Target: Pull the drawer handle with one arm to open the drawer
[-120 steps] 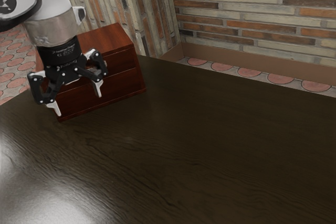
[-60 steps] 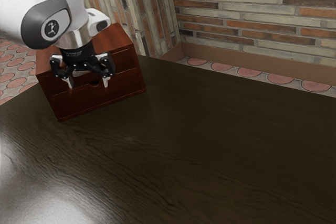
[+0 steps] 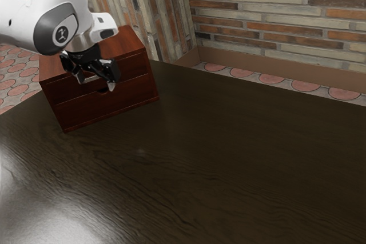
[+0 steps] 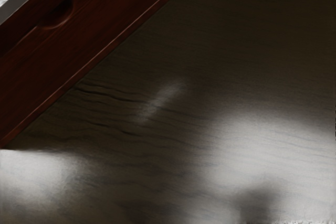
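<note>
The black two-finger gripper (image 3: 98, 83) had moved in against the red-brown wooden drawer's (image 3: 117, 98) recessed handle (image 4: 59, 13), jaws narrower but clasping nothing yet.

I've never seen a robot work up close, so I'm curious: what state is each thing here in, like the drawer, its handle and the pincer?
Drawer: shut, front flush with the chest.
Handle: a notch at the drawer's top edge, not yet pulled.
Chest: upright on the table.
Pincer: right at the drawer front, by the handle; open or shut cannot be told.
</note>
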You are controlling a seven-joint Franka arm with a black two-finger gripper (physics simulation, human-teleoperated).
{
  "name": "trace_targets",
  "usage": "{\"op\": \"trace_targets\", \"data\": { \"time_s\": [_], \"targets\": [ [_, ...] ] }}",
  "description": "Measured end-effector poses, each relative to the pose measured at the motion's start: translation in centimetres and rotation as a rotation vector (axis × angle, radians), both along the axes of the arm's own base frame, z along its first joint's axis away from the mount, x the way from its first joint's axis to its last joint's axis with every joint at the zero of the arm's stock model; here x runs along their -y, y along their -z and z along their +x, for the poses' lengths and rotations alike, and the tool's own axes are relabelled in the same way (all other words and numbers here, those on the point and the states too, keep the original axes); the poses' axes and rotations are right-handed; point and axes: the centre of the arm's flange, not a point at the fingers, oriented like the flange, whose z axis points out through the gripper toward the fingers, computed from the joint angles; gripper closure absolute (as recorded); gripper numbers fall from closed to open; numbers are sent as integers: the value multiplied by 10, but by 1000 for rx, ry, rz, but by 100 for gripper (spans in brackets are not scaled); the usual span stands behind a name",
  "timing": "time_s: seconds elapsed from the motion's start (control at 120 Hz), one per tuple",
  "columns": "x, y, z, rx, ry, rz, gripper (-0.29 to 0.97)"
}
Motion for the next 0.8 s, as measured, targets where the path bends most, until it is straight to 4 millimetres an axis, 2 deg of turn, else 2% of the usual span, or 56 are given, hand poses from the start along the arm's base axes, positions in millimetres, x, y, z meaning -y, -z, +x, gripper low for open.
{"op": "trace_targets", "data": {
  "time_s": [0.25,0.433,0.567,0.658,0.8],
  "targets": [
    [0,3,4,-31,138,16,0],
    [-12,6,1,-55,184,32,0],
    [-34,16,3,-82,203,40,0],
    [-51,25,18,-86,229,43,0],
    [-62,36,28,-99,275,62,0]
  ]
}}
